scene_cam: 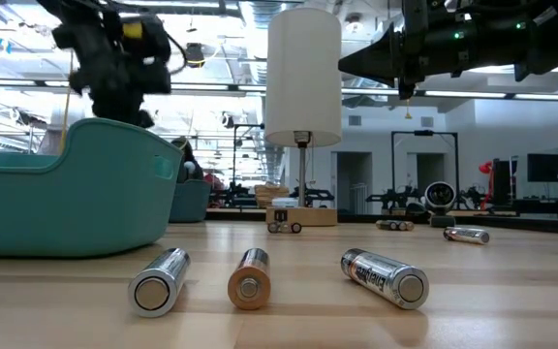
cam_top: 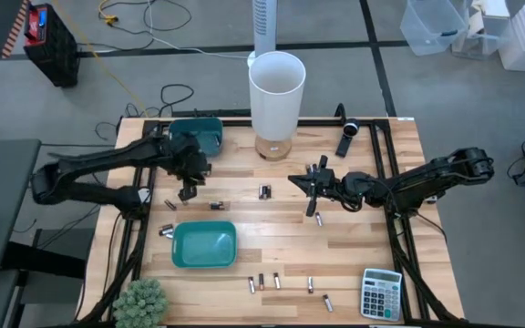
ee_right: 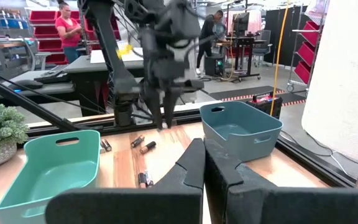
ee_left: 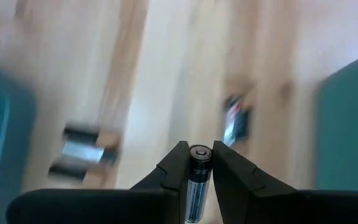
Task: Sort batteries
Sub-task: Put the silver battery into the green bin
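1. In the low view's foreground, three batteries (scene_cam: 250, 279) lie on the wooden table (scene_cam: 473, 310). Two show their round ends; the third, at lower right, carries dark label print reading "Energizer".
2. In the high view, more cells (cam_top: 263, 282) are scattered along the lower edge, near a calculator (cam_top: 381, 293) at lower right and a small green plant (cam_top: 140, 302) at lower left.
3. A teal bin (cam_top: 204, 244) sits at lower centre; a second teal bin (cam_top: 197, 135) sits at upper left.
4. The left gripper (cam_top: 188, 191) hovers between the two bins, its fingers (ee_left: 174, 167) clamped on a dark battery (ee_left: 197, 180) standing end-up; no lettering on it is legible.
5. The right gripper (cam_top: 313, 208) hangs right of centre, fingers pressed together with nothing between them, high above the table.
6. A tall white lamp (cam_top: 276, 96) stands at upper centre.
7. A person in a red shirt (ee_right: 67, 28) stands in the room at the right wrist view's upper left.
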`<state>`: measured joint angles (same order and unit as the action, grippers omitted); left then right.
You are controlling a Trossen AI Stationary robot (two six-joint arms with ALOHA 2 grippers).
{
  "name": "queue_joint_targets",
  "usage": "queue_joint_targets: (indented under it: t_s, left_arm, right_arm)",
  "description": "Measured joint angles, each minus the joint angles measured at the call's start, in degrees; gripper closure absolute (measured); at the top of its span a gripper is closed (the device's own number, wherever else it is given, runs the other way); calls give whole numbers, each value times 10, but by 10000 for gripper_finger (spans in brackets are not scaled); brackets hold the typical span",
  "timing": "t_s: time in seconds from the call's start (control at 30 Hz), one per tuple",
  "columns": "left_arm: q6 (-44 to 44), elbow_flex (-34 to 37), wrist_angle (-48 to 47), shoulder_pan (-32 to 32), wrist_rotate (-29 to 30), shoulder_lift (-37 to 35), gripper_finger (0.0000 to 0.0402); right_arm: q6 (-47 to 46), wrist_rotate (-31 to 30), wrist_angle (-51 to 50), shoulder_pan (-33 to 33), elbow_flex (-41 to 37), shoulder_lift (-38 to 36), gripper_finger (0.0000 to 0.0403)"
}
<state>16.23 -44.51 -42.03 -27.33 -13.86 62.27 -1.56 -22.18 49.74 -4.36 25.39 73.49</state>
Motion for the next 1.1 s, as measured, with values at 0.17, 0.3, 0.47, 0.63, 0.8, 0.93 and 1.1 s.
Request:
queue_joint_targets:
  t_s: [0.17, 0.3, 0.47, 0.63, 0.8, 0.93, 1.1]
  left_arm:
    - [-4, 0, 23, 19, -78, -42, 350]
    - [-17, 0, 25, 58, -119, -58, 350]
    - [-45, 0, 33, 139, -129, -66, 350]
    - [-74, 0, 74, 231, -130, -66, 350]
    - [-112, 0, 123, 305, -130, -64, 350]
    - [-139, 0, 131, 340, -117, -59, 350]
    - [-171, 0, 113, 369, -70, -45, 343]
  right_arm:
    - [0, 0, 0, 0, 0, 0, 382]
    - [0, 0, 0, 0, 0, 0, 382]
    - [0, 0, 0, 0, 0, 0, 382]
    - [0, 0, 0, 0, 0, 0, 382]
    - [0, 0, 0, 0, 0, 0, 382]
    - [0, 0, 0, 0, 0, 0, 382]
    - [0, 0, 0, -6, 0, 0, 382]
